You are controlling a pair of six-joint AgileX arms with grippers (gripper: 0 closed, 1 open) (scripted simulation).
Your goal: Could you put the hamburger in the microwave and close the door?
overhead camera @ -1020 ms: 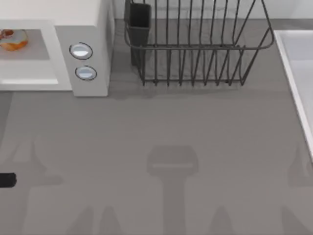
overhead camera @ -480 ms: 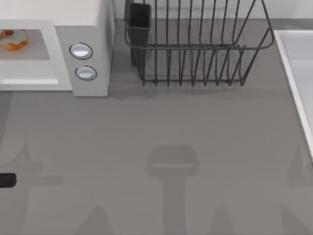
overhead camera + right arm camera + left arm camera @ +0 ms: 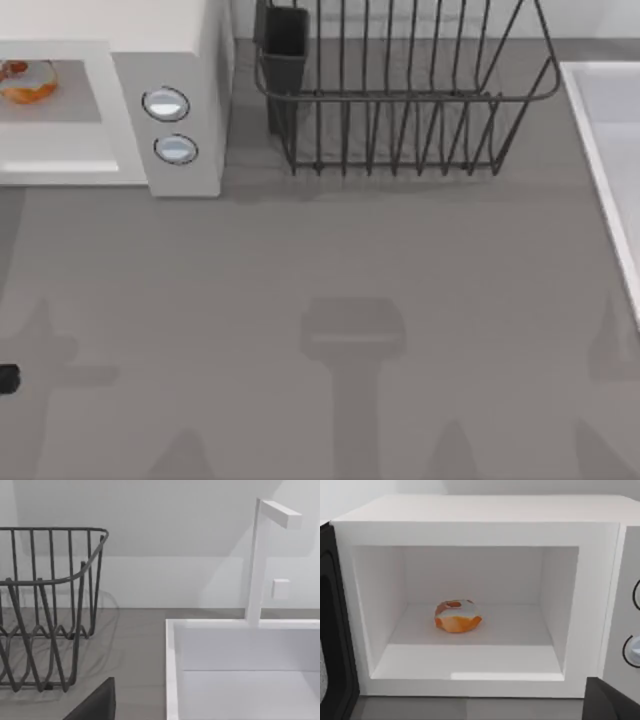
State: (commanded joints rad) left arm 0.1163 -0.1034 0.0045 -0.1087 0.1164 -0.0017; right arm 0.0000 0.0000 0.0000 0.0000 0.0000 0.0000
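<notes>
Inside the microwave (image 3: 480, 525), hamburger (image 3: 457, 616); door (image 3: 335, 630) swung open beside left gripper (image 3: 6, 379), finger state indiscernible.

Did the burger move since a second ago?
No. The burger sits in the same spot inside the microwave, just as far from its knobs as before.
</notes>
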